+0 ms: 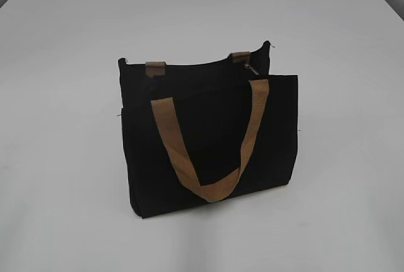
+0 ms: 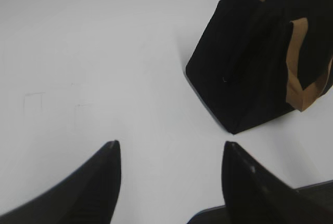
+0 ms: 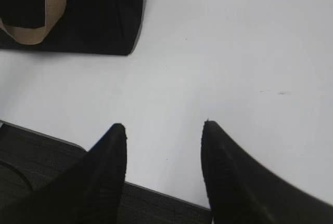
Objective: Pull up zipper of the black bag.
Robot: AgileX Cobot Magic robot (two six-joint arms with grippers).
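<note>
The black bag (image 1: 208, 133) stands upright in the middle of the white table, front pocket panel facing the camera, one tan handle (image 1: 208, 152) hanging down its front. The zipper runs along the top rim, with a small silvery pull (image 1: 252, 69) near the right tan tab. The bag also shows in the left wrist view (image 2: 250, 73) and the right wrist view (image 3: 99, 16). My left gripper (image 2: 170, 146) is open and empty over bare table, left of the bag. My right gripper (image 3: 164, 126) is open and empty near the table's front edge, right of the bag. Neither gripper shows in the exterior view.
The white table (image 1: 76, 209) spreads around the bag on all sides. Its front edge (image 3: 156, 190) shows in the right wrist view, with dark floor below it. Nothing else stands on the table.
</note>
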